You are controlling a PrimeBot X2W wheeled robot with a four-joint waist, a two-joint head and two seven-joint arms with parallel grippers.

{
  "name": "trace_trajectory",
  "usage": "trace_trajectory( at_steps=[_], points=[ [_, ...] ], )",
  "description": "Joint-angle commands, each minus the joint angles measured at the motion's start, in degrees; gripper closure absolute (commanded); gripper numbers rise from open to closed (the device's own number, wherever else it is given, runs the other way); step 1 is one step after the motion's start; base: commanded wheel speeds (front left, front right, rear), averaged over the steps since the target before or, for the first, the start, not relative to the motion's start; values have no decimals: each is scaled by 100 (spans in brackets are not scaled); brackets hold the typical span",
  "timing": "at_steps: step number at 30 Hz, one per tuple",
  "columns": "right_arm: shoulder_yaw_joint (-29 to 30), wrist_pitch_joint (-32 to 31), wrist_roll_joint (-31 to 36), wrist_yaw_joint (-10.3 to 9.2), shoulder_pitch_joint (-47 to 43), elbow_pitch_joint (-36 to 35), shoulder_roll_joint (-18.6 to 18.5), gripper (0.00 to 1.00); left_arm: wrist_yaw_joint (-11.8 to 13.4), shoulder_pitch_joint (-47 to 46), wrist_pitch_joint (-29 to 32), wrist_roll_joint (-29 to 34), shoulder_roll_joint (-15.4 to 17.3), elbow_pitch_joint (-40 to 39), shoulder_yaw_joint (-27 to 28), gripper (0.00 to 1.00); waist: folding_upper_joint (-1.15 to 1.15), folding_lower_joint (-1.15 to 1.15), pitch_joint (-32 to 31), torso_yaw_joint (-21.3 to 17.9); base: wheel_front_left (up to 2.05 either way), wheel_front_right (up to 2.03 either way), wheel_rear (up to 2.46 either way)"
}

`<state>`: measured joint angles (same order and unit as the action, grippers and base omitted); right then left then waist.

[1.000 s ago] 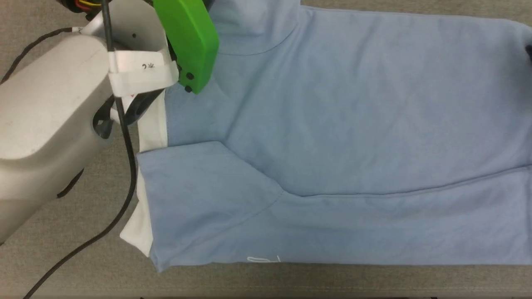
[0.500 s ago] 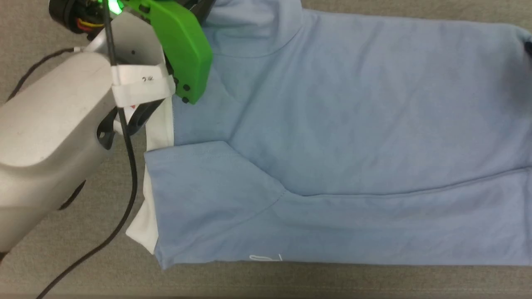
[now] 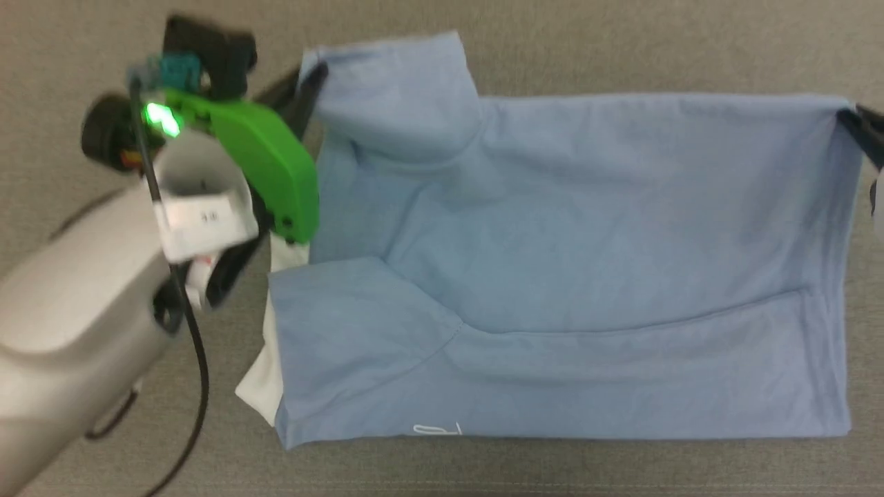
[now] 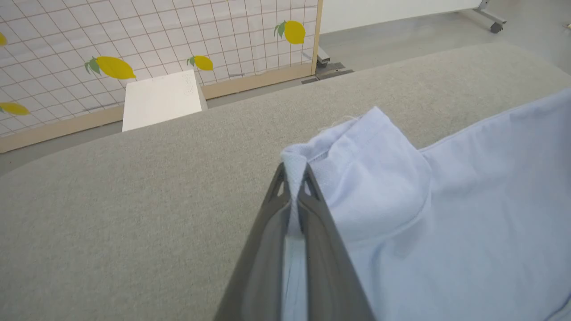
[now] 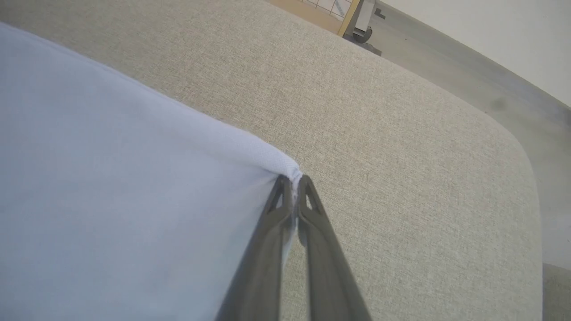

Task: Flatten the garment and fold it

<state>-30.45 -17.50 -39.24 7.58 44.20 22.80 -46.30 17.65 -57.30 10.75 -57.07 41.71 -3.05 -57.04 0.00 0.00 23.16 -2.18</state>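
One garment (image 3: pixel 587 241) is counted. Two grippers are recorded: left gripper (image 4: pixel 294 178), right gripper (image 5: pixel 293 183). One green housing (image 3: pixel 269 166), one black cable (image 3: pixel 197 359) and one grey padded surface (image 3: pixel 621 41) are noted. Five lemon prints (image 4: pixel 290 32) and one white block (image 4: pixel 160 98) are logged.

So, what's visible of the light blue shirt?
The light blue soft-knit short-sleeved shirt lies on the grey woven surface, its near side folded over the body. A white collar pokes out at the left; a white logo shows at the near edge. The left pincer is shut on a sleeve corner, the right pincer on a hem corner.
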Motion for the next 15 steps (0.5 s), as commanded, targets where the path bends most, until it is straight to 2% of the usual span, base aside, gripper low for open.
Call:
trace_trajectory(
  at_steps=[1, 9, 13, 15],
  points=[
    [79, 130, -44, -9, -237, 6, 21, 100, 107, 250, -45, -103, 61, -122, -25, 100, 0, 0, -492, 61, 0, 0, 0],
    [590, 442, -4, -9, -1518, -94, 130, 100, 680, 1260, -108, -270, 390, -908, -246, 100, 0, 0, -831, 225, 0, 0, 0],
    [994, 420, 160, -9, -2290, -272, 237, 100, 954, 1856, -111, -382, 696, -1252, -408, 100, 0, 0, -884, 286, 0, 0, 0],
    [1074, 340, 301, -9, -2566, -363, 251, 100, 918, 2060, 9, -425, 798, -1345, -584, 100, 0, 0, -893, 306, 0, 0, 0]
  ],
)
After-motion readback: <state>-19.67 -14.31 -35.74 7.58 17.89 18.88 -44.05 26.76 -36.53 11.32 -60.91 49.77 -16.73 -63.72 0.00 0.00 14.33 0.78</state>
